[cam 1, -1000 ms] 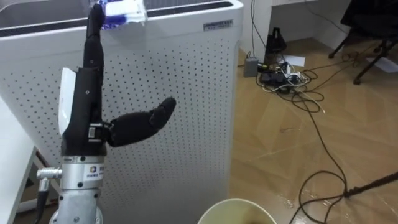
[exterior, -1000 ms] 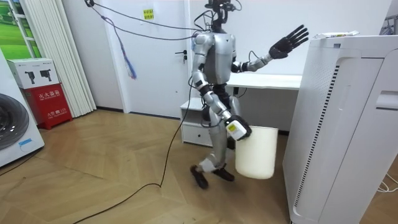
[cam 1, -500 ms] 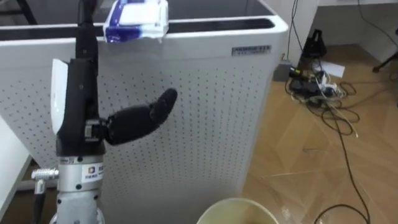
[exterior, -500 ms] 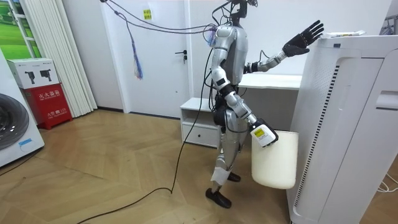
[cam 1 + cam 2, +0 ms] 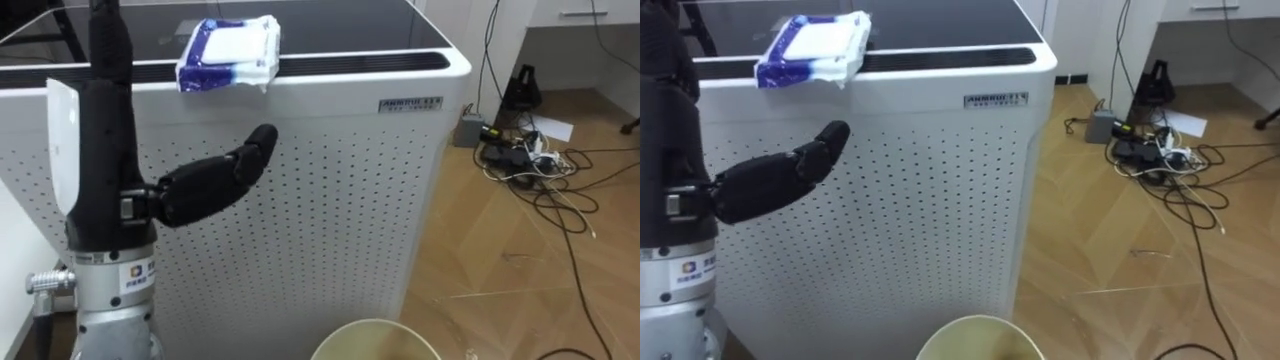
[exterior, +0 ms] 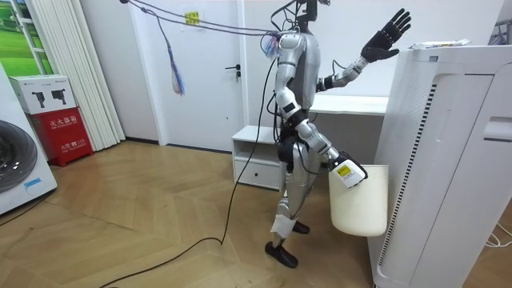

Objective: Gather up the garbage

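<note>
The left hand [image 5: 100, 170] was raised in front of the robot, wide open and holding nothing, its straight fingers pointing up past the top of the eye views and its thumb [image 5: 215, 182] stretched out sideways toward the robot's right. Behind it stood a tall white purifier [image 5: 330, 200] with a perforated front and a dark top. A blue and white packet [image 5: 229, 52], the garbage, lay on that top at the front edge, crumpled and slightly tilted. It was a little to the right of the raised fingers and clear of them, and no hand touched it. At the bottom of the eye views showed the round rim of a pale bin [image 5: 375, 326], close to the purifier's front. In the room view the robot stood upright on the wooden floor [image 6: 144, 216], just beside the purifier, with a white desk [image 6: 344, 104] behind it. The right hand [image 6: 346, 171] was low at the robot's side, at the upper rim of the bin, which hung there clear of the floor. How that hand gripped the bin could not be told. A tangle of dark cables [image 5: 525, 150] lay on the floor beyond the purifier's right corner.
</note>
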